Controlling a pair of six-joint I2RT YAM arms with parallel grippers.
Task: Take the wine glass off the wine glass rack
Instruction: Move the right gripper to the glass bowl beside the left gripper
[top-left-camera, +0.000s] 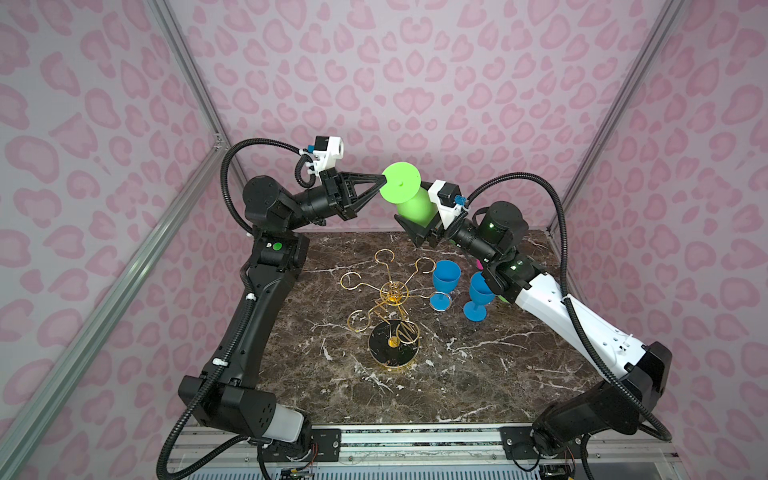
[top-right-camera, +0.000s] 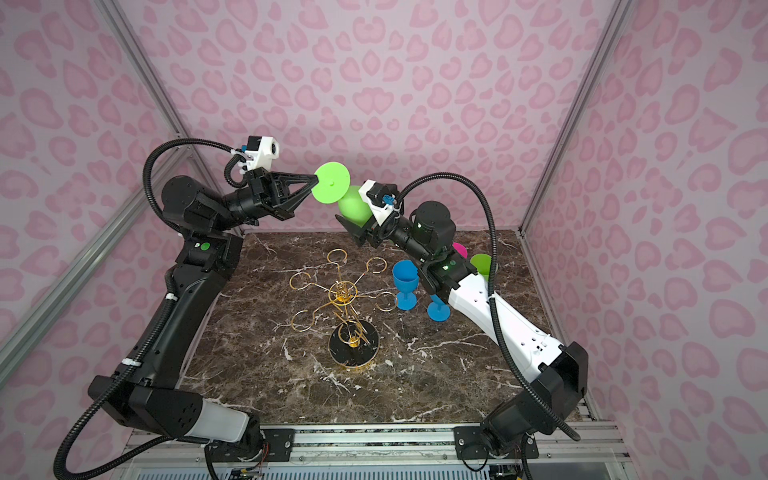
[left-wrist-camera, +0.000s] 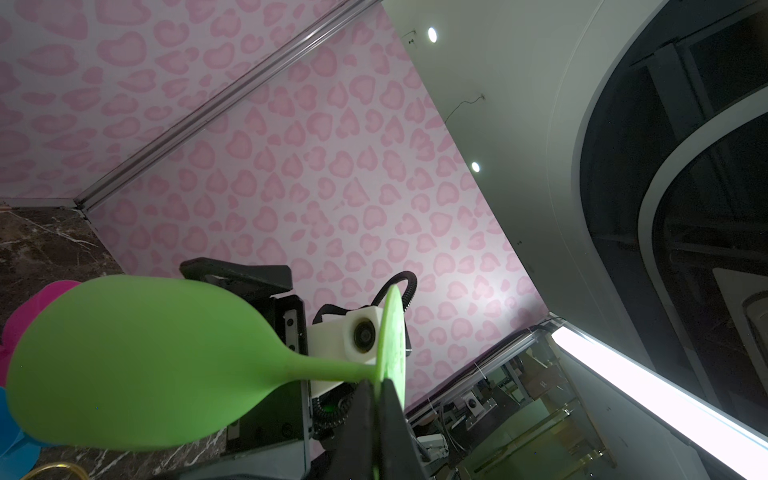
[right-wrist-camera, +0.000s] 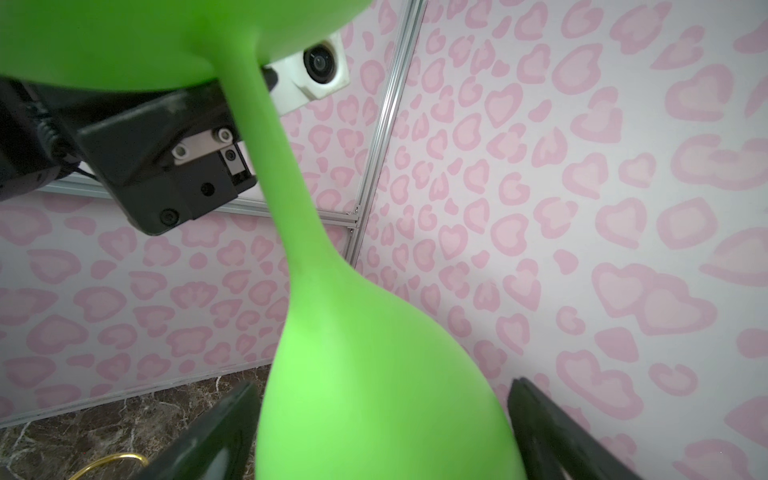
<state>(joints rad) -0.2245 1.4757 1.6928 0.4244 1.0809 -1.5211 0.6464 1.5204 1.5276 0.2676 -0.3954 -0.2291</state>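
L gripper (top-left-camera: 384, 179) pinching wine glass (top-left-camera: 409, 201) by foot; R gripper (right-wrist-camera: 382, 385) spread round bowl

L jaws are clenched on the rim of the green foot disc, seen edge-on in left wrist cam. Glass hangs in air, tilted: foot uppermost & facing the top cams, bowl lower, toward R arm (top-left-camera: 552, 303). R jaws stand wide w/ the bowl btwn them. In right wrist cam one finger (right-wrist-camera: 548, 432) shows a gap to the bowl; the other sits right at the bowl's side, contact can't be told. Only L has a sure grip.

Glass is off the wine glass rack (top-left-camera: 392, 293): up and behind it, high over the marble table (top-left-camera: 478, 374), well in front of back wall (top-left-camera: 415, 104). Rack stands mid-table, gold arms fanned above its black base, well apart from both grippers.

Around: two blue glasses upright on table just right of rack. Nearer one (top-left-camera: 446, 276) has its foot just beside a rack loop; the 2nd (top-left-camera: 478, 295) is partly behind R arm. In a top view a pink glass (top-right-camera: 459, 249) & a 2nd green glass (top-right-camera: 481, 262) peek out behind R arm, toward far right corner. R arm crosses above that cluster.

Room: side walls & frame posts close in at the far corners. Bare marble shows left of rack and on the near half, in front of the base. Held glass sits clear above the rack arms.
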